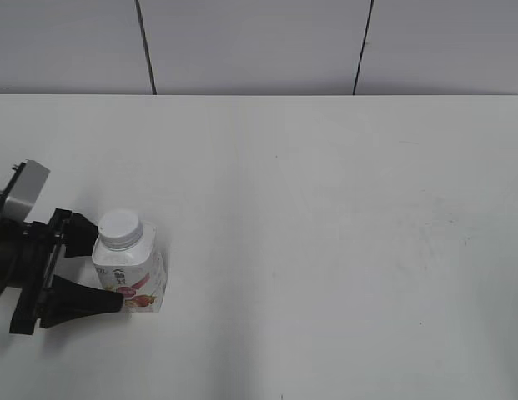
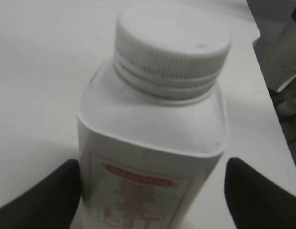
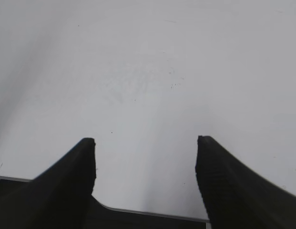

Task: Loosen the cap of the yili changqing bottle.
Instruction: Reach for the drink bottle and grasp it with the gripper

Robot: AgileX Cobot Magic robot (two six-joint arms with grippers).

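Observation:
The yili changqing bottle point(image 1: 132, 271) stands upright at the front left of the white table point(image 1: 325, 208). It is a squat white bottle with a red-pink label. Its ribbed white cap point(image 1: 119, 227) sits on the neck. My left gripper point(image 1: 108, 267) is open, with one black finger on each side of the bottle's body. In the left wrist view the bottle point(image 2: 152, 143) and cap point(image 2: 171, 43) fill the frame between the fingers point(image 2: 152, 167). The left finger is against the bottle's side and a small gap shows at the right finger. My right gripper point(image 3: 145, 142) is open and empty over bare table. It is out of the exterior view.
The table's near edge point(image 3: 152, 212) lies just under my right gripper's fingers. A grey panelled wall point(image 1: 259, 46) stands behind the table. The table's right edge and some equipment point(image 2: 281, 57) show in the left wrist view.

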